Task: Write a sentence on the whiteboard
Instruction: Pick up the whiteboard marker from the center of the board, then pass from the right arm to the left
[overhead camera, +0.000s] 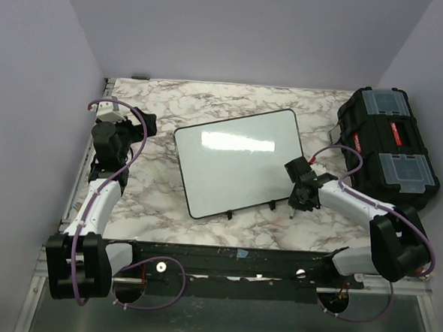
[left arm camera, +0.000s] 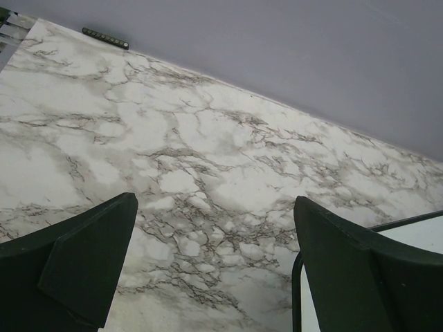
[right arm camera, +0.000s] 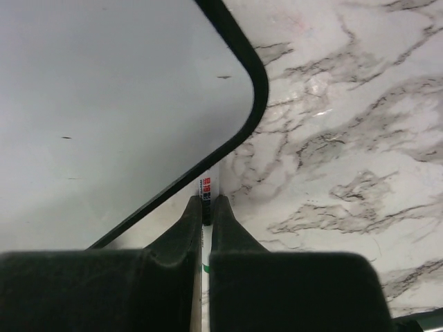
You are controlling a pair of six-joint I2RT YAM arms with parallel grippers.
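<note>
Pinching a slim marker (right arm camera: 205, 188) between closed fingers, the right end effector (right arm camera: 207, 202) sits at the near right corner of the whiteboard (overhead camera: 237, 163). The board lies flat on the marble counter (overhead camera: 157, 106) with no writing visible. It looks stiff, glossy and light, likely to slide under pen pressure. The left end effector (left arm camera: 214, 207) hangs spread wide beyond its left edge, where it could steady the frame.
</note>
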